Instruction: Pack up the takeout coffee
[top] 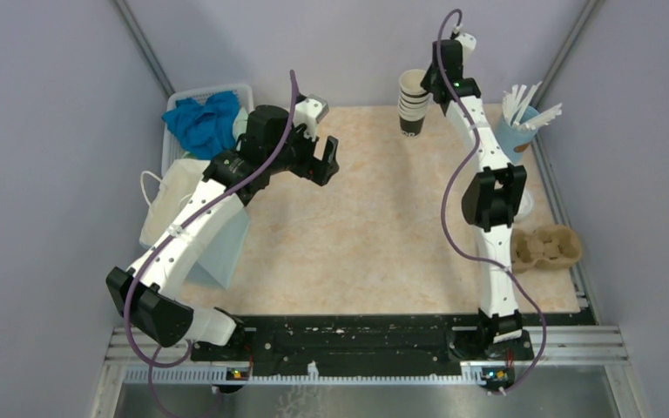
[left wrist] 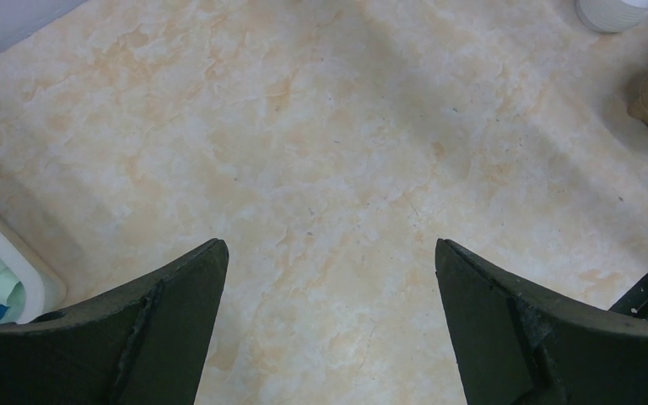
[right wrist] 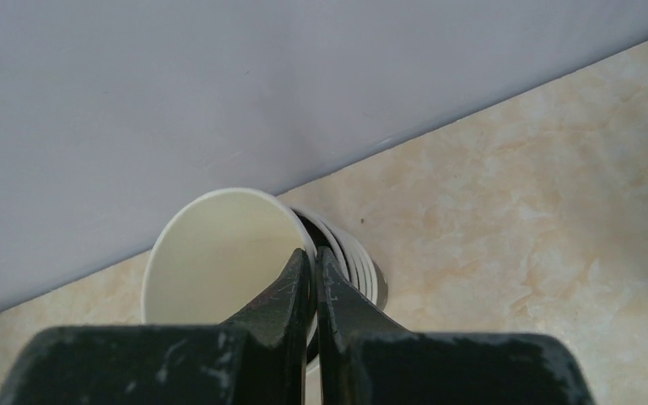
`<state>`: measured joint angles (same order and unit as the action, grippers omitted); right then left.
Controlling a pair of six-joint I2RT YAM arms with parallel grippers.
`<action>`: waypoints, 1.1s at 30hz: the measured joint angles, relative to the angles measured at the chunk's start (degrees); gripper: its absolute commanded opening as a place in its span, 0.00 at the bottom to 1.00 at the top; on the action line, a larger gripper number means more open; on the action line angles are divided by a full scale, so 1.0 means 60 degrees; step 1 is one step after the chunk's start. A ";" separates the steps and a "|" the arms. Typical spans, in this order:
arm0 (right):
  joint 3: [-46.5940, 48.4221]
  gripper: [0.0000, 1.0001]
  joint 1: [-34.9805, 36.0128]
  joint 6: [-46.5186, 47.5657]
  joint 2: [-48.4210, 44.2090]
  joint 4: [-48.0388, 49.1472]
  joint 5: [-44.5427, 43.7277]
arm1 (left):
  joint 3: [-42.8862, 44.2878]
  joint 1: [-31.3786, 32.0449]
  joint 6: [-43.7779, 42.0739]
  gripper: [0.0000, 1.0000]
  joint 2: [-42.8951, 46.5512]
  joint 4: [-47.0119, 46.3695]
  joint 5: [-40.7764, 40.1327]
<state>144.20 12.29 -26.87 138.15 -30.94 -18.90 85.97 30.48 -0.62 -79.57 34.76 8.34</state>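
Near the right edge of the tabletop (top: pixel 375 226), toward its near corner, a cardboard cup carrier (top: pixel 546 246) sits unfilled; a white paper bag (top: pixel 170 205) stands at the left edge. Just beyond the carrier a white round thing (top: pixel 529 205) lies half hidden behind the right arm. I cannot tell whether it is a bare lid or the lidded takeout coffee; no capped brown cup shows plainly in any view.

The left gripper (top: pixel 325 159) hangs over the left-middle, fingers spread wide, holding nothing.

At the far edge the right gripper (right wrist: pixel 312 253) is pressed together on the wall of the top cup (right wrist: pixel 215 257), one finger inside, one outside, with the stack of cups (top: pixel 414 109) under it.

The step looks like separating one cup. The next move calls for a straight lift so that the lower cups stay down, without crushing the thin rim.
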 measured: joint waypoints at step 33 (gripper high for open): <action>-0.7745 0.00 0.0182 0.1013 -0.6991 0.1563 0.3708 | -0.0087 0.0011 0.0000 0.99 0.0004 -0.0124 0.0288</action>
<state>97.73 13.39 -20.80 96.20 -21.56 3.36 85.45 30.55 -0.62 -79.55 34.02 10.07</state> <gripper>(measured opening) 0.015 0.987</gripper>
